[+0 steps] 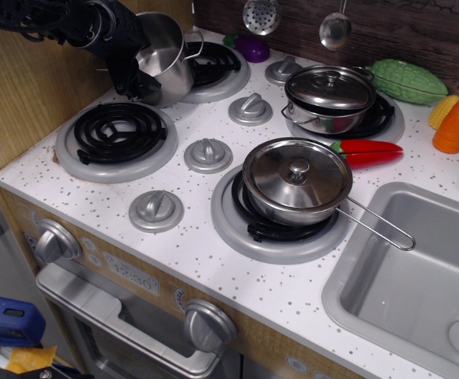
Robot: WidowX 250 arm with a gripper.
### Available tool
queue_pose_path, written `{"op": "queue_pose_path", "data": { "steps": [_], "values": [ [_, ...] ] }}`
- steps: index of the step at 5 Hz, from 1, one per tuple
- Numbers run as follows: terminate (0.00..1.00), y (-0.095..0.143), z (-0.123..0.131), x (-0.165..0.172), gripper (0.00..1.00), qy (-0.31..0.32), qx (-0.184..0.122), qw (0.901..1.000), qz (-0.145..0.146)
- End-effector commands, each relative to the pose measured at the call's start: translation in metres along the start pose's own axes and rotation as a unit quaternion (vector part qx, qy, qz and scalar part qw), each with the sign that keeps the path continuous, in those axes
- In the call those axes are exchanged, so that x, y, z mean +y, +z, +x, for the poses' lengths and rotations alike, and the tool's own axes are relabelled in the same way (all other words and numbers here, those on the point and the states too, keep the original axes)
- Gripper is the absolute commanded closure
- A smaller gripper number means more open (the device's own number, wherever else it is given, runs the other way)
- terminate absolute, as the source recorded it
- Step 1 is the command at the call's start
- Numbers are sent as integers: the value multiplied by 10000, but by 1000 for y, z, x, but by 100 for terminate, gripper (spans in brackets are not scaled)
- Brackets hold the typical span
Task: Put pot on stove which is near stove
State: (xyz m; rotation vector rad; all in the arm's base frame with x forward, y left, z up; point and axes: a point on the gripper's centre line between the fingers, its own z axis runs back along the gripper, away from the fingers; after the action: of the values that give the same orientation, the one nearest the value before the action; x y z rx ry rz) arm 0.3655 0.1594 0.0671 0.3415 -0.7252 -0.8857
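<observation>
The pot [164, 57] sits tilted on the stove [213, 69] at 11 o'clock, the saucepan [296, 181] in the middle, the sink [419, 276] at 4 o'clock

Glossy polished steel pot [166, 57], matt black coil stove [119, 132] in dull grey plastic, white speckled cooktop [213, 260].

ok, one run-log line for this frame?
hand gripping tall pot | pot tilted, at near-left edge of back-left burner | not clearly resting flat | front-left burner bare
</observation>
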Motion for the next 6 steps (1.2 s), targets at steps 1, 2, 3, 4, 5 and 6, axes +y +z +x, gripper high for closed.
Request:
{"op": "queue_pose_path", "data": {
  "steps": [1,2,3,4,5,6],
  "values": [
    [0,0,0,0,0,0,0,10000,0],
    [0,-4,-1,-1,0,-9,-53,10000,-15],
    [0,-10,-1,3,0,-25,-127,9999,-75],
    [0,-12,-2,7,0,-64,-149,9998,-87],
    [0,-18,-6,12,0,-90,-222,9996,-128],
    [0,-22,-10,14,100,-1,-260,9997,-38]
  ]
}}
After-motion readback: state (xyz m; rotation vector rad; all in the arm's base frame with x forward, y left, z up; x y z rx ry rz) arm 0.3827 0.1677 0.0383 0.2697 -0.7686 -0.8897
